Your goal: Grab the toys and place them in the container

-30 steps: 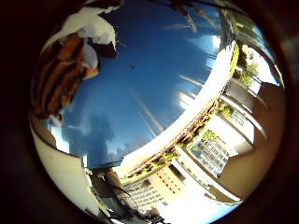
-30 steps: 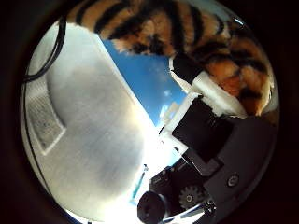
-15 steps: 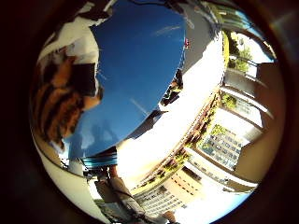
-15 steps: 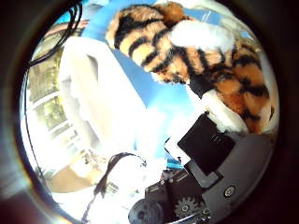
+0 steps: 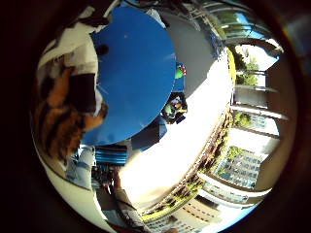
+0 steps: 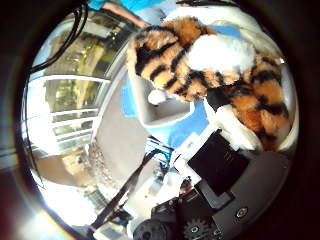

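in the little finger side view we see, furthest left, the orange, black and white striped plush tiger toy (image 5: 65,114) pressed close against our palm, with a white segment of our own right hand (image 6: 220,170) lying across it. next to it spreads the round blue table (image 5: 136,73), seen from well above, so we judge the toy is carried clear of it. past the table's edge lie a few small toys (image 5: 175,104), one green, too small to make out further.

in the thumb side view, the pale grey open box-shaped container (image 6: 162,107) sits on the blue surface with a small white ball-like object (image 6: 156,96) inside it. to its right the tiger fills much of the view, its fluffy white belly towards us, its long body running from beside the container towards the black and white fingers (image 6: 227,117). those fingers are closed around the plush and hold it against the palm.

the relation that matters: the container lies below and off to one side of the held toy, its open mouth facing up at us. we judge the hand needs to come over that opening before the fingers let go, otherwise the long body may catch the rim and tip out.
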Robot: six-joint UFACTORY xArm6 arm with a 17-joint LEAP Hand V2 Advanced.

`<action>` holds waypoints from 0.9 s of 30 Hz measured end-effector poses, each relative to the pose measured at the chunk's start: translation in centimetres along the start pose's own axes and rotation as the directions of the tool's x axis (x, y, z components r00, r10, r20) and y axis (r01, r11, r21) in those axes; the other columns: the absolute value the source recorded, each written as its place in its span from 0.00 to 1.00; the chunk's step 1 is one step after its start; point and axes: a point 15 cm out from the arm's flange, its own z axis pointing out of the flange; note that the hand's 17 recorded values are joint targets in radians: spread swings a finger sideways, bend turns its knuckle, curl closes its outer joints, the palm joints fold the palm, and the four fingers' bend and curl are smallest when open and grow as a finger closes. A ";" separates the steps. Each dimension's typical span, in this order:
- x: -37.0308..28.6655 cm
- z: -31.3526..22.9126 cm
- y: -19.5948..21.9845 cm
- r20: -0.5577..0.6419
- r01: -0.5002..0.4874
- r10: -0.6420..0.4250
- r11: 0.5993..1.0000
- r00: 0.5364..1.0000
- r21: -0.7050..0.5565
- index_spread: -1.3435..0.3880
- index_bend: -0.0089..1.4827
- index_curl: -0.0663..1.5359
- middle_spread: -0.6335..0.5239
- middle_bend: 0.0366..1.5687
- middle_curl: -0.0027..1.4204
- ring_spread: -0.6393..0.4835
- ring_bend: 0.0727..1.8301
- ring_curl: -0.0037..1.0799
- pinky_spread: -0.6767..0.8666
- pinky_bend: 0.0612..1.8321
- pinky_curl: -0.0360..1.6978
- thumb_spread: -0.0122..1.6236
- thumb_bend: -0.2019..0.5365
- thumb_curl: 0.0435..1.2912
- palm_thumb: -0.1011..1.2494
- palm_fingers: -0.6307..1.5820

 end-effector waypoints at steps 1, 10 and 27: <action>-1.5 -0.2 -0.5 0.011 0.010 -0.010 1.000 1.000 0.009 0.23 0.70 0.03 0.31 0.75 0.83 0.46 0.82 0.75 0.54 0.84 0.56 0.69 0.26 0.61 0.80 0.64; -11.8 1.4 -7.9 0.074 0.058 -0.065 0.994 0.995 0.093 0.21 0.73 0.03 0.31 0.76 0.84 0.46 0.83 0.76 0.53 0.85 0.57 0.71 0.26 0.59 0.73 0.63; -18.6 12.6 -15.9 0.096 0.055 -0.055 0.998 0.994 -0.001 0.33 0.78 0.04 0.34 0.68 0.76 0.54 0.77 0.69 0.55 0.79 0.55 0.74 0.21 0.45 0.67 0.60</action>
